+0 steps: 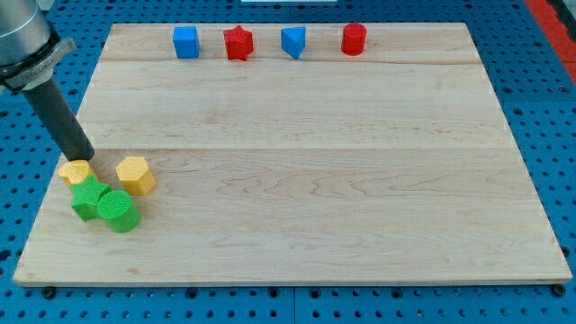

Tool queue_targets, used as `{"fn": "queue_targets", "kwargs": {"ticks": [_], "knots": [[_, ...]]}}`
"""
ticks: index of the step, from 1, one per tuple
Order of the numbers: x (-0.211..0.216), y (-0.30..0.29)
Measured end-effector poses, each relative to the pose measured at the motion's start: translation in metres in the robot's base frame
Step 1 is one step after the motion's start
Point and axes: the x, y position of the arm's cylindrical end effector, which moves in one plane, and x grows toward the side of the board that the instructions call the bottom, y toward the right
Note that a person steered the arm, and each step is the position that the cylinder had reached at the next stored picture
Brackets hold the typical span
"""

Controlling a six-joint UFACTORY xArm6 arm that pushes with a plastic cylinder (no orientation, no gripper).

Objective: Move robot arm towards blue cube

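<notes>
The blue cube (186, 41) sits near the board's top edge, left of centre. My tip (85, 158) is at the board's left side, far below and left of the blue cube. It touches or nearly touches a small yellow block (76, 171) just below it. The dark rod slants up to the view's top left.
A yellow hexagonal block (135, 175) lies right of my tip. A green star-like block (87, 198) and a green cylinder (119, 211) lie below. Along the top edge are a red star (238, 42), a blue triangular block (293, 41) and a red cylinder (354, 39). The wooden board (315, 180) rests on a blue perforated table.
</notes>
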Motion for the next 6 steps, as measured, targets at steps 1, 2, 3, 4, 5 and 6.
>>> {"fn": "queue_targets", "kwargs": {"ticks": [1, 2, 3, 4, 5, 6], "knots": [[-0.001, 0.000], [-0.002, -0.013], [-0.003, -0.021], [-0.004, -0.029], [-0.006, -0.038], [-0.006, -0.044]]}}
